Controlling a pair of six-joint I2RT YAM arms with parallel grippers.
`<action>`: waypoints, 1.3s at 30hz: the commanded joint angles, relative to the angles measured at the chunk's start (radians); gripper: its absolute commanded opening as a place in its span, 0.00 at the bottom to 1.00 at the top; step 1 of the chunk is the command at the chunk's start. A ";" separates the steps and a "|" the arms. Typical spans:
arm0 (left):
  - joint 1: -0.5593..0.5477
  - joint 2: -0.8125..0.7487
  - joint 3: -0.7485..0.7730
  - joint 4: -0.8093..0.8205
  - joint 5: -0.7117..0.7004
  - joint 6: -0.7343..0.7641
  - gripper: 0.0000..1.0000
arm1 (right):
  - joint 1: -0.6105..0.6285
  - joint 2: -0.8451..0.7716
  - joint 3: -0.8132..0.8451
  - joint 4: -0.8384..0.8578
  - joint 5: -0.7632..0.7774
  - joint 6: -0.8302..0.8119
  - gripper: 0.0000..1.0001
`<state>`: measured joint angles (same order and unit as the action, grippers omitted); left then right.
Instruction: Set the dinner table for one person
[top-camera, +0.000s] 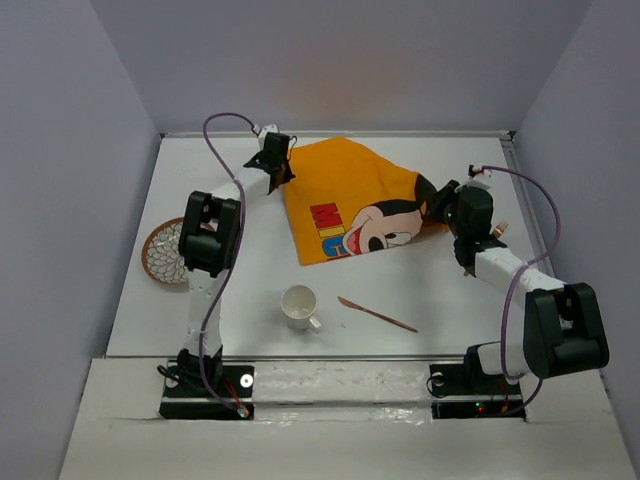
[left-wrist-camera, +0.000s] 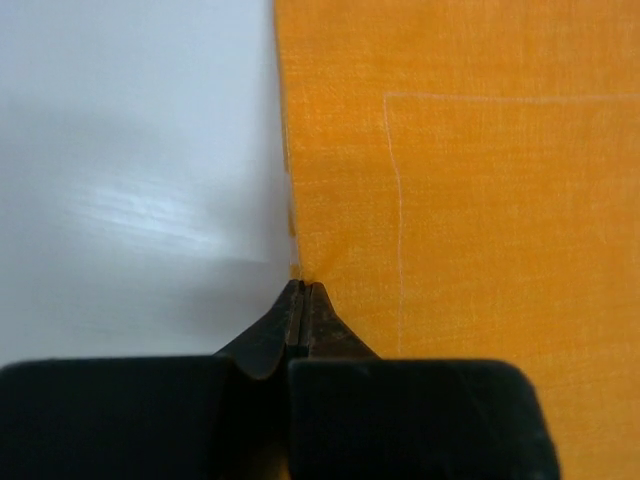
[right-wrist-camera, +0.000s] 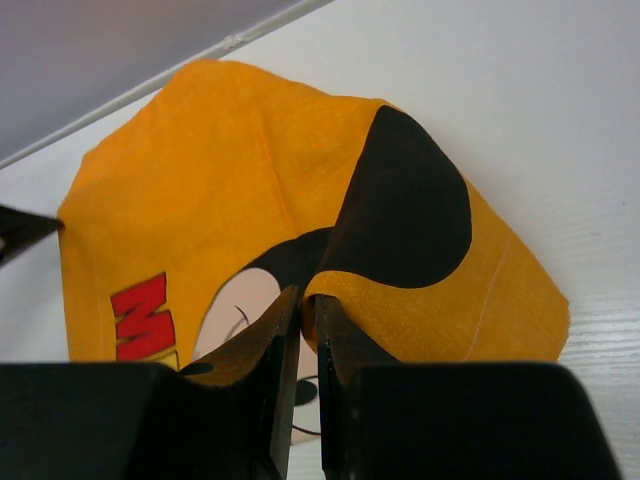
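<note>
Orange cloth (top-camera: 340, 190): lying on white tabletop (top-camera: 440, 290). Left pincer (left-wrist-camera: 303, 292): pinching its edge. Right pincer (right-wrist-camera: 308, 305): clamping a raised fold. Cup (top-camera: 299, 306) and knife (top-camera: 377, 314): sitting nearer the bases.

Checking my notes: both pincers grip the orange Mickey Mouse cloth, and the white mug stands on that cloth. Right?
Not quite. The white mug stands on the bare dinner table, nearer the arms than the orange Mickey Mouse cloth, as the top external view shows. The left pincer and right pincer do grip it.
</note>
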<state>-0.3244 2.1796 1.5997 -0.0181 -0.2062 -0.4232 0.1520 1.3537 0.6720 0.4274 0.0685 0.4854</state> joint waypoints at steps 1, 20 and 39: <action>0.073 0.129 0.380 -0.136 -0.062 0.083 0.00 | 0.024 -0.004 0.008 0.027 -0.049 0.001 0.17; 0.071 -0.048 0.640 -0.449 -0.130 0.113 0.89 | 0.167 0.038 0.055 -0.187 -0.009 -0.091 0.35; 0.038 -0.735 -0.817 0.270 -0.107 -0.264 0.69 | 0.167 -0.123 0.038 -0.291 0.007 -0.073 0.54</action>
<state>-0.2863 1.4117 0.8116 0.1352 -0.2657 -0.6037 0.3214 1.2884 0.6888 0.1532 0.0601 0.4046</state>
